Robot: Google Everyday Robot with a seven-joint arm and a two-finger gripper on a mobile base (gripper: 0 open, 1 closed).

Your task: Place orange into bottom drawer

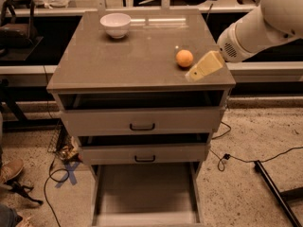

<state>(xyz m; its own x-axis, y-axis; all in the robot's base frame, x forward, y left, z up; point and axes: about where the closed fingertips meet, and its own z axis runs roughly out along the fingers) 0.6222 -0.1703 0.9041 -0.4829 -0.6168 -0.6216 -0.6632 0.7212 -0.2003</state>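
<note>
The orange (pixel 184 58) is small and round and sits on the grey-brown cabinet top (pixel 128 56), towards its right side. The gripper (pixel 195 74) reaches in from the right on a white arm and hovers just right of and slightly in front of the orange, close to it but apart. The bottom drawer (pixel 142 193) is pulled out at floor level, a wide shallow tray with low side rails and nothing in it.
A white bowl (pixel 115 24) stands at the back left of the cabinet top. Two upper drawers (pixel 142 122) with dark handles stand slightly open. Cables (pixel 246 157) and a dark bar lie on the floor to the right; a shoe (pixel 10 169) is at the left.
</note>
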